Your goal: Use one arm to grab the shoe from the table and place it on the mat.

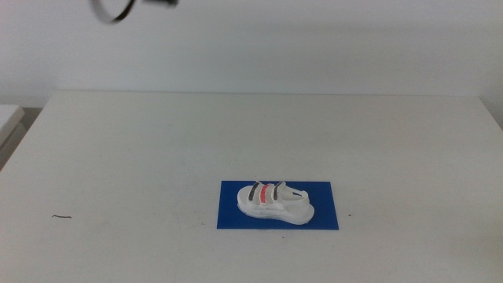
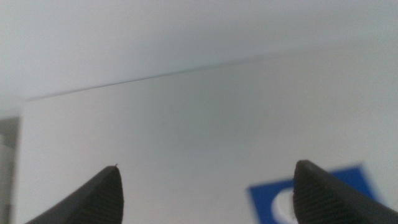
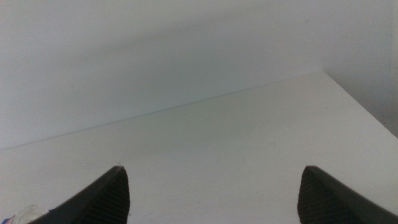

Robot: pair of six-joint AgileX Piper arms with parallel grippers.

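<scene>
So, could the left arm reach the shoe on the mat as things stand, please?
Probably yes: the left tool hangs open above the table, with nothing between it and the shoe on the mat.

no readable text, labels, brand names, numbers or signs appear anywhere in these views, neither on the shoe [image 1: 274,203], the mat [image 1: 236,214] nor the worktop [image 1: 141,149].

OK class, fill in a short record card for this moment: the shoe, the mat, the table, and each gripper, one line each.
shoe: white sandal, black and red straps, lying on the mat
mat: blue rectangle, flat on the table
table: white, small dark mark near its left front
left gripper: open, empty, above the table
right gripper: open, empty, above the table
</scene>
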